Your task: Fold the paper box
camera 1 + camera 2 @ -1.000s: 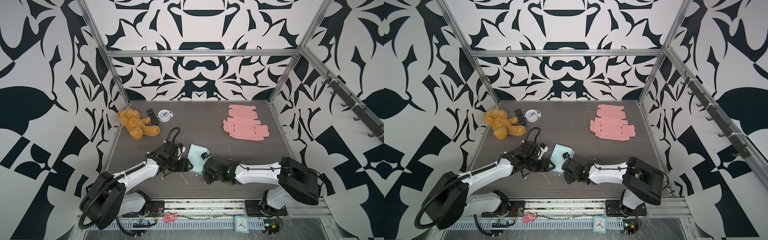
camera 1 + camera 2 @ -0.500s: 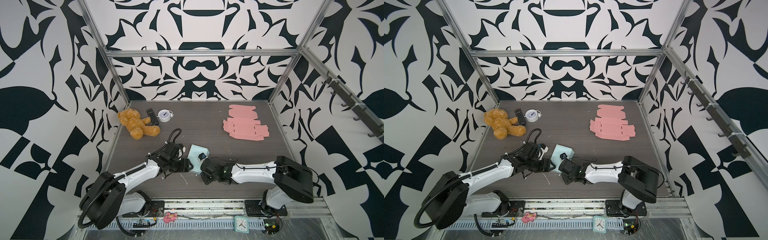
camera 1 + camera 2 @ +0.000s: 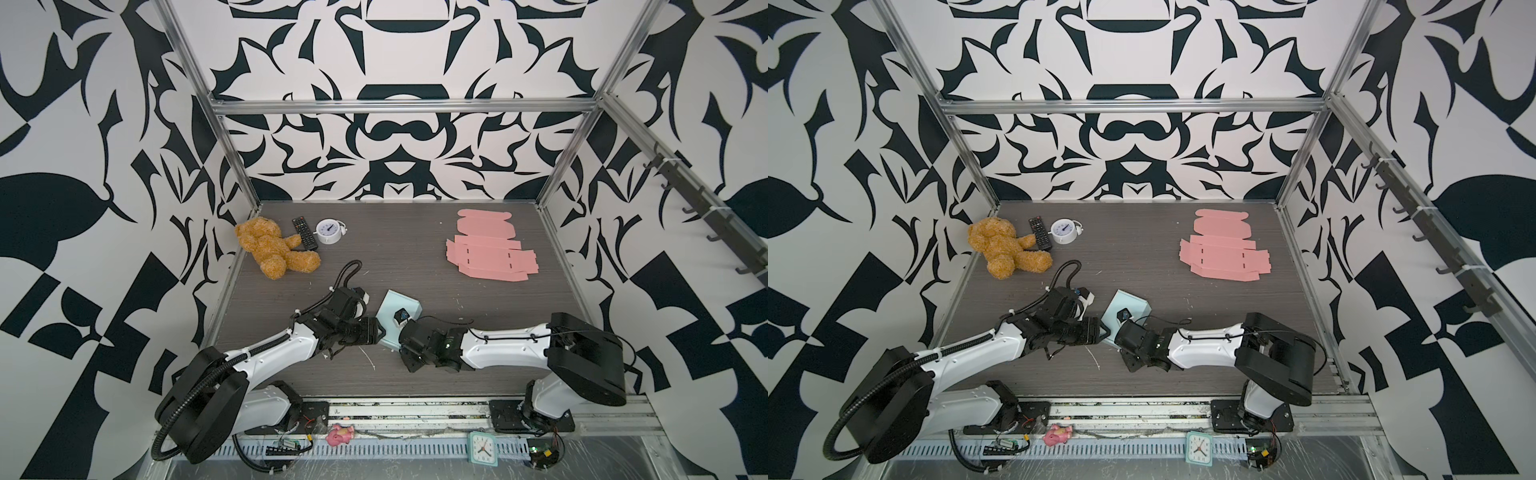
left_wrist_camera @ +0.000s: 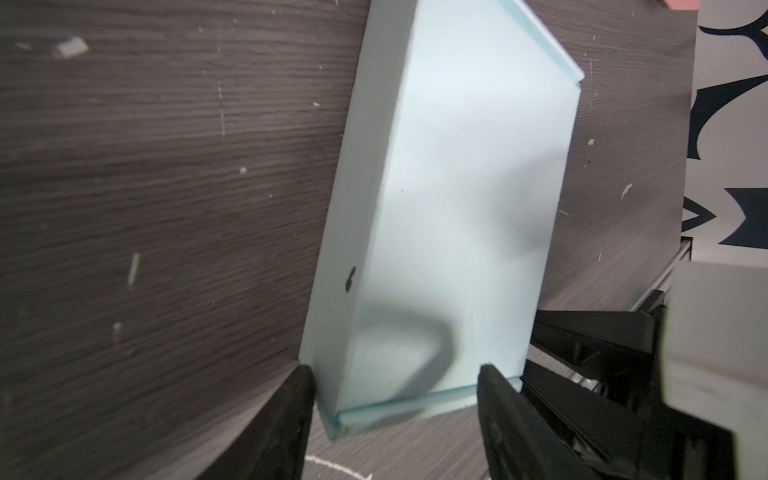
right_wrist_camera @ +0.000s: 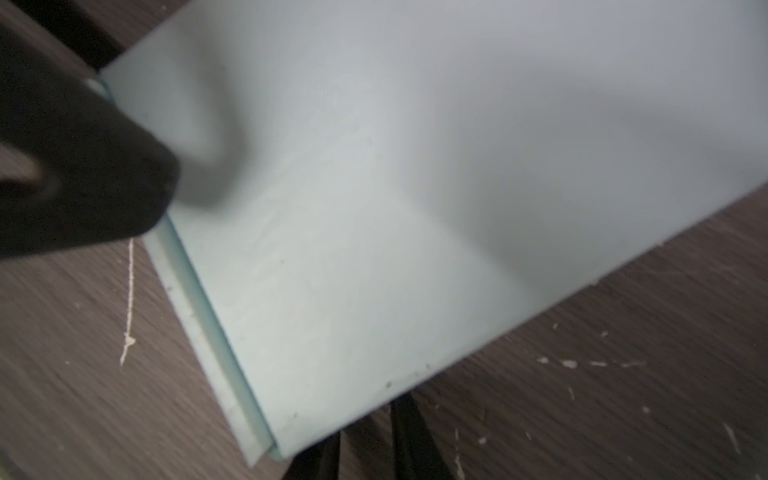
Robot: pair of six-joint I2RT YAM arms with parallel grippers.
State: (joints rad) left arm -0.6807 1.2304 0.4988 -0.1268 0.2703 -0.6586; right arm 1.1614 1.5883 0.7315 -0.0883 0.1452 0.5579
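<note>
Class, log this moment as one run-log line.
blue box: folded | left tool: open, straddles its end | right tool: fingertips at box's edge | pink blank: flat

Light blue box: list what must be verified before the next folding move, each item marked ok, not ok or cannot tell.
1. Light blue box rests on the table: ok.
2. Left tool straddles the box's lipped end, one finger against its side wall: ok.
3. Left tool actually squeezes the box: cannot tell.
4. Right tool open or shut: cannot tell. It sits at the box's front edge in both top views.
5. Box closed flush at the lipped end: cannot tell.
6. Teddy bear and pink box blanks lie well apart from the box: ok.
</note>
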